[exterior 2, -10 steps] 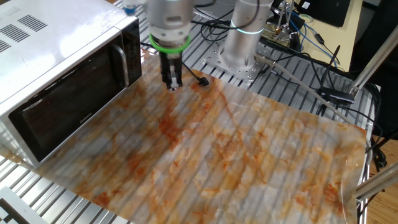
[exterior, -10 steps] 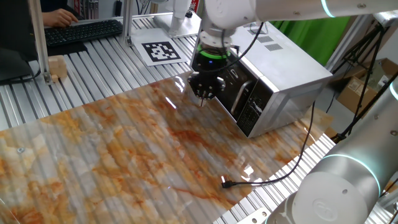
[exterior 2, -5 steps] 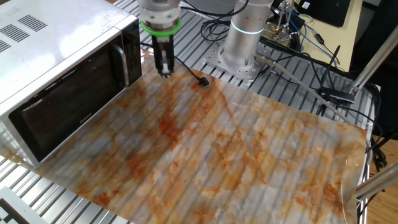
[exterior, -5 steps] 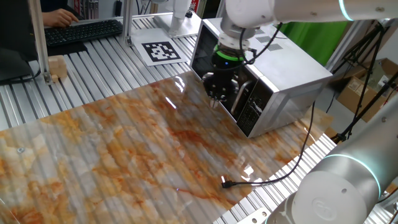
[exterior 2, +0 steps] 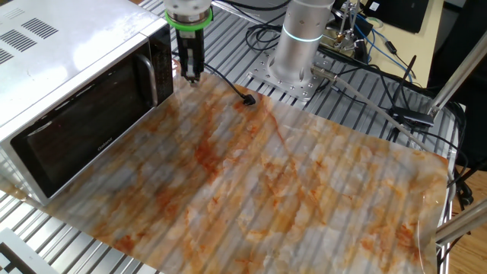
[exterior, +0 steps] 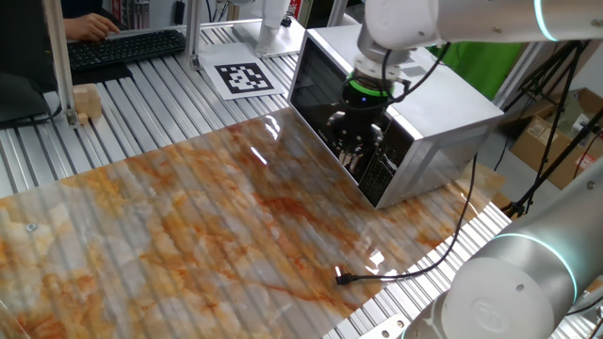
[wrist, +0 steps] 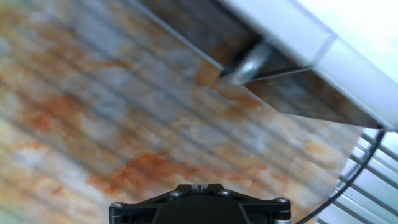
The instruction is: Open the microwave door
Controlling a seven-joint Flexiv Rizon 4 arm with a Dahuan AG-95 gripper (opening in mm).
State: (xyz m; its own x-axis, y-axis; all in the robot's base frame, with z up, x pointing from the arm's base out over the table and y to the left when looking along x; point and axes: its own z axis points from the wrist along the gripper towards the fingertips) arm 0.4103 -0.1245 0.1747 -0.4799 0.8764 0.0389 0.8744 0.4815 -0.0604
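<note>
The microwave (exterior: 443, 104) is a silver-grey box at the back right of the marbled mat; it is at the left in the other fixed view (exterior 2: 61, 46). Its door (exterior 2: 84, 129) is glossy black glass and closed, with a vertical silver handle (exterior 2: 150, 76) beside the dark button panel (exterior 2: 162, 65). My gripper (exterior 2: 190, 74) is shut and empty. It points down just in front of the microwave's handle end, well above the mat. In one fixed view the gripper (exterior: 344, 154) hides the handle. The blurred hand view shows the handle's lower end (wrist: 249, 62) ahead of the fingertips (wrist: 198, 186).
The black power cord (exterior: 424, 264) loops over the mat's right edge and ends in a plug (exterior: 344, 276). A second arm's base (exterior 2: 300, 46) stands behind the mat. A keyboard (exterior: 122, 47), a tag sheet (exterior: 243, 77) and a wooden block (exterior: 85, 99) lie at the far left.
My gripper has moved from above the mat toward the microwave, and now hangs in front of its handle and button panel. The door has stayed closed.
</note>
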